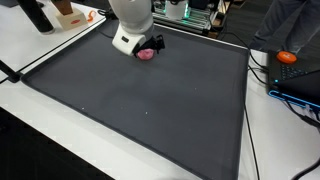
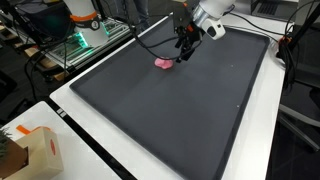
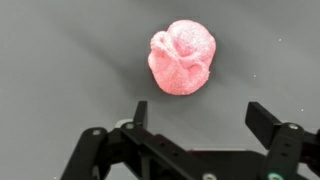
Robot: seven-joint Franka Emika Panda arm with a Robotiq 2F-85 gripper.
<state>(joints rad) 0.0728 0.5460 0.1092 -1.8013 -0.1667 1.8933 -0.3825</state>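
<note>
Pink crumpled lump (image 3: 183, 58) lies on the dark mat (image 1: 150, 110), near one edge. Gripper (image 3: 199, 112) hangs just above it, jaws spread wide and holding nothing; the lump sits ahead of the fingers, not between them. Judgement: centre over it, descend straight, close gently, since it looks soft
</note>
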